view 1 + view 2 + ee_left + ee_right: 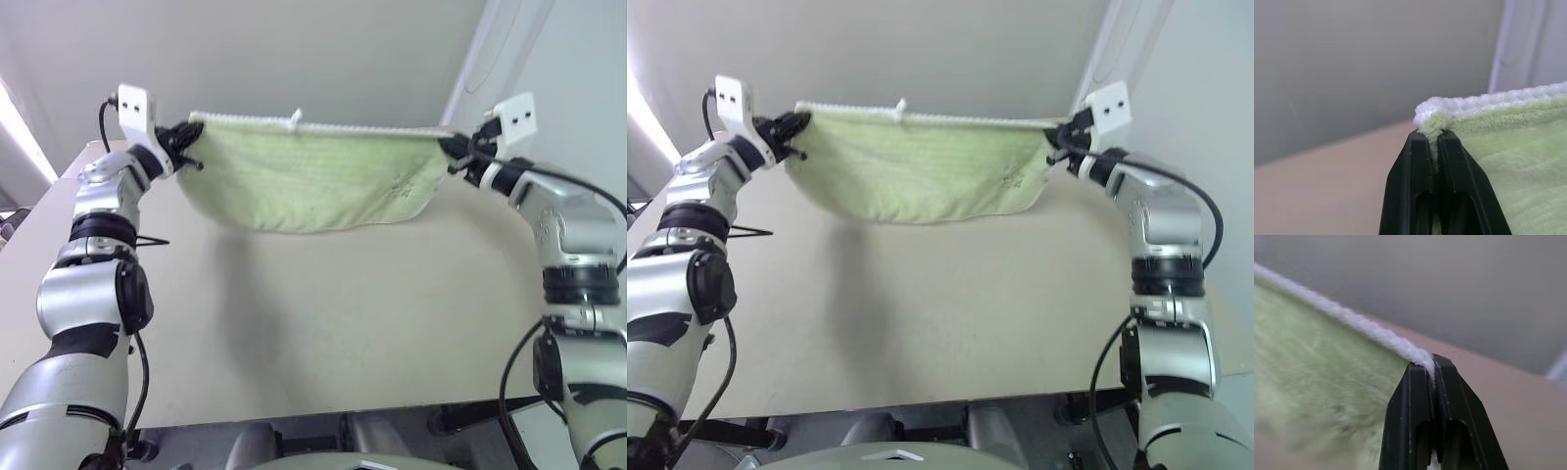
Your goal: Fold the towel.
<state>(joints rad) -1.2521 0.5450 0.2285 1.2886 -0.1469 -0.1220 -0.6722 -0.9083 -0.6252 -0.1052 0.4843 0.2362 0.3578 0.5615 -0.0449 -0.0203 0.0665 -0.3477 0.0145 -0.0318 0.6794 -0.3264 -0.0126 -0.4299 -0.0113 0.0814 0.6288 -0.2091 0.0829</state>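
Soft yellow-green terry towel [313, 181] w/ white edging hangs stretched above beige table [323, 323]; left gripper [184, 139] at 9 o'clock, right gripper [458, 152] at 3 o'clock, both clamped on top corners. Fold step; next prob. lower, lay the edge over evenly.

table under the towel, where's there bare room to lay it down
The towel hangs stretched between the left gripper and right gripper, off the table. The tabletop is bare from beneath the towel to the near edge, between both arms. Nothing crowds it.

I see towel [313, 181]: soft fuzzy terry cloth, white edging [362, 127] ropy. Table [323, 323]: smooth matt. Gripper fingers [1418, 186]: smooth black plastic.
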